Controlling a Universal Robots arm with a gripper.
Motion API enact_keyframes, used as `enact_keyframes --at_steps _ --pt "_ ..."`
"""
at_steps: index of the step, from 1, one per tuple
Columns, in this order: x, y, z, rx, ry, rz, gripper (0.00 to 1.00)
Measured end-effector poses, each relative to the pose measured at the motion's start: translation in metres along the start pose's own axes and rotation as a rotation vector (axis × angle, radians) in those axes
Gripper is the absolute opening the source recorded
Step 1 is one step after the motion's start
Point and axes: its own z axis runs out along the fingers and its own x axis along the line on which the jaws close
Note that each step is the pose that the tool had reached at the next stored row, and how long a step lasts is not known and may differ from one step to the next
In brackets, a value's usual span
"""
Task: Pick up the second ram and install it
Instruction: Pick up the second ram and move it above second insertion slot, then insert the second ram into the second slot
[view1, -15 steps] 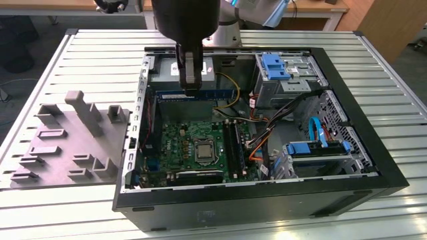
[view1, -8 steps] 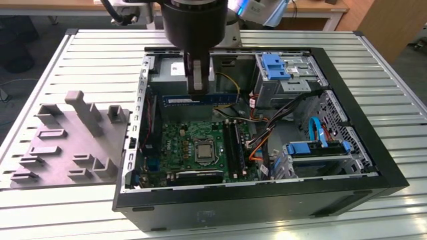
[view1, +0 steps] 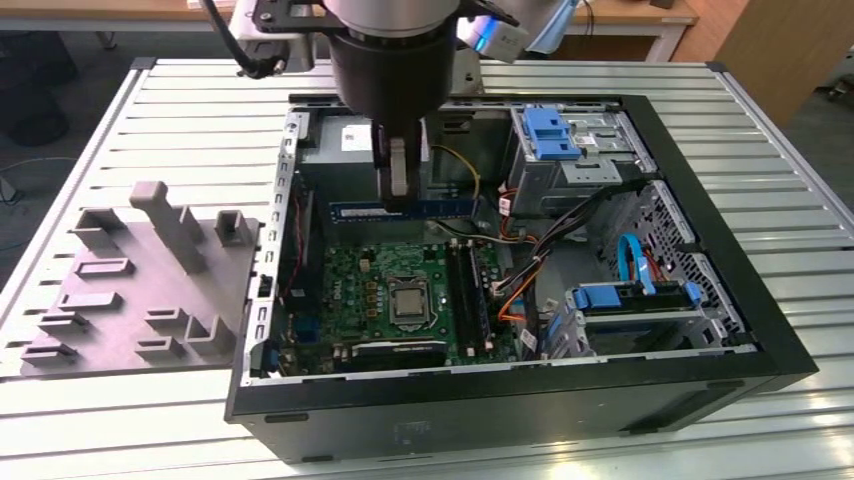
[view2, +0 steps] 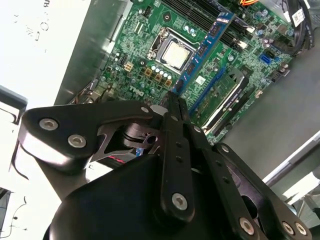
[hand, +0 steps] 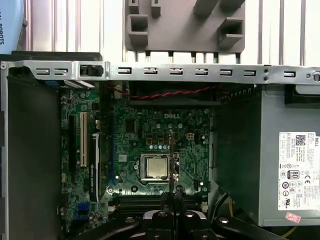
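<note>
Exterior view: we are finding the gripper (view1: 398, 198) reaching down inside the open computer case (view1: 767, 300), its fingers closed on the second ram (view1: 441, 207) at about mid-length. The stick is hanging on edge above the motherboard (view1: 360, 290), seated in nothing. Its long axis is running across the exterior view, left to right.

We are locating the memory sockets (view1: 461, 290) just beside the processor (view1: 404, 300), on the exterior view's right of it. Their rails are running from the far side of the board toward the near side. We are therefore recording the governing relation. The stick is lying crosswise to the sockets, roughly at right angles. It is appearing nearer their far end than their middle, though its height above the board is making that offset hard to judge.

In the first wrist view we are seeing the same. The stick (hand: 171, 160) is showing as a thin edge-on line over the processor (hand: 156, 167), and the socket rails (hand: 135, 201) are running square to it beside the gripper (hand: 172, 200).

In the second wrist view the gripper (view2: 172, 97) is pinching the stick (view2: 210, 42), whose blue-edged length is projecting out over the board.

The grey tray (view1: 134, 290) is sitting outside the case, well apart from the gripper.

We are judging pickup complete and installation not yet done. We cannot tell whether any rail is already occupied.
</note>
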Motion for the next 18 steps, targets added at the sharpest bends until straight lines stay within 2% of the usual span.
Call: enact_keyframes --at_steps 8,18 --pt "0.0008 -0.0006 0.0141 0.0001 0.0000 0.001 0.12" --pt "0.0009 -0.0073 0.0184 0.0002 0.0000 0.002 0.12"
